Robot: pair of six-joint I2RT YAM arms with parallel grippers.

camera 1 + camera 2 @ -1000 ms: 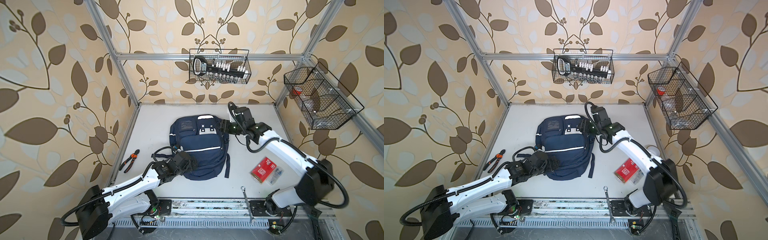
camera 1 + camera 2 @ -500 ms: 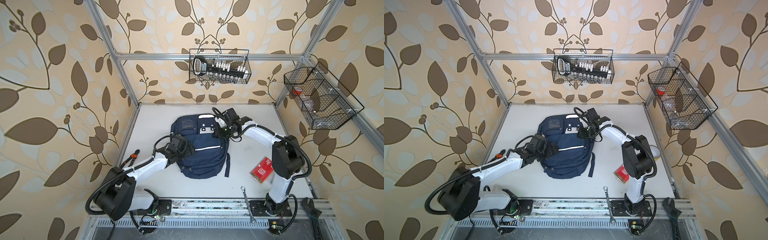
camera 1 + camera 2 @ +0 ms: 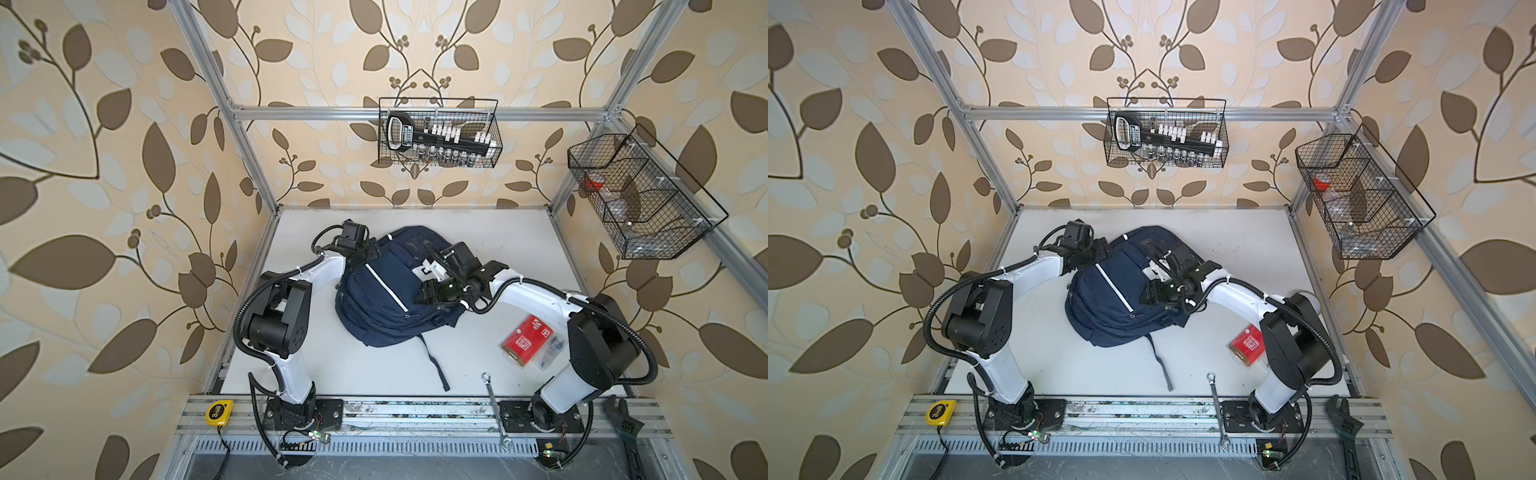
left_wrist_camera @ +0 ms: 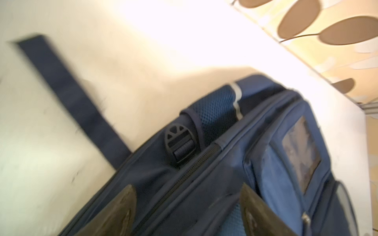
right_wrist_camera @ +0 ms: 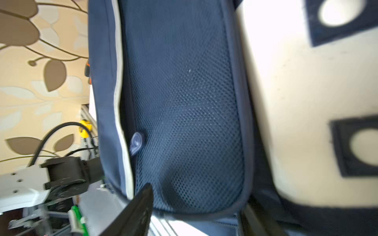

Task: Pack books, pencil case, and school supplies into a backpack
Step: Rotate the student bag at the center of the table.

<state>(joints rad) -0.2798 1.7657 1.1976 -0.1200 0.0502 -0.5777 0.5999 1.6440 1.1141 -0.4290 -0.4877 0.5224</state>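
Observation:
The navy backpack (image 3: 386,291) (image 3: 1121,299) lies askew mid-table in both top views, its white stripe running diagonally. My left gripper (image 3: 365,251) (image 3: 1096,251) is at its far left corner. In the left wrist view this gripper (image 4: 190,210) is open, its fingers (image 4: 122,210) wide apart astride the backpack's (image 4: 225,163) zipper seam. My right gripper (image 3: 424,296) (image 3: 1151,293) reaches over the pack's right side. Its wrist view shows it (image 5: 196,214) open around the end of a mesh front pocket (image 5: 184,102). A clear plastic box with a red label (image 3: 528,340) (image 3: 1248,345) lies at the right. Books and pencil case are out of view.
A loose strap (image 3: 436,365) trails toward the front rail. A steel spanner (image 3: 494,407), a yellow tape measure (image 3: 217,412) and a black adjustable wrench (image 3: 623,419) lie along the front. Wire baskets (image 3: 438,133) (image 3: 640,195) hang on the back and right walls.
The backpack has turned so its top points to the far right. The left gripper moved from the pack's near left side to its far left corner. The right gripper came nearer, onto its right side.

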